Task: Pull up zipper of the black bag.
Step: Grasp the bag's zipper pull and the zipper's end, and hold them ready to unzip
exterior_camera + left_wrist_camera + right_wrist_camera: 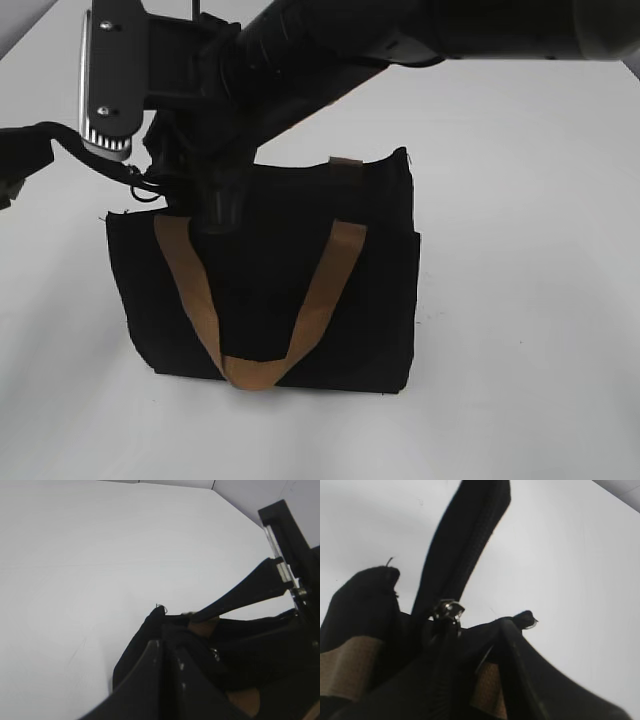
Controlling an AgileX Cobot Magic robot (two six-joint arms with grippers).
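Observation:
The black bag (300, 290) stands upright on the table, its tan handles (330, 280) hanging down the front. The zipper's small silvery pull tab (447, 610) sits on the top edge near the bag's left end and also shows as a tab (215, 654) in the left wrist view. My left gripper (166, 645) is shut on the zipper's loose tail beyond that tab. That tail shows as a dark bar in the right wrist view. My right gripper (475, 627) reaches down over the same end, jaws apart, with the bag's top edge and tan webbing between them.
The right arm (400, 30) crosses the top of the exterior view from the right, with a silver-edged plate (105, 80) at the upper left. White tabletop (520, 300) surrounds the bag on all sides.

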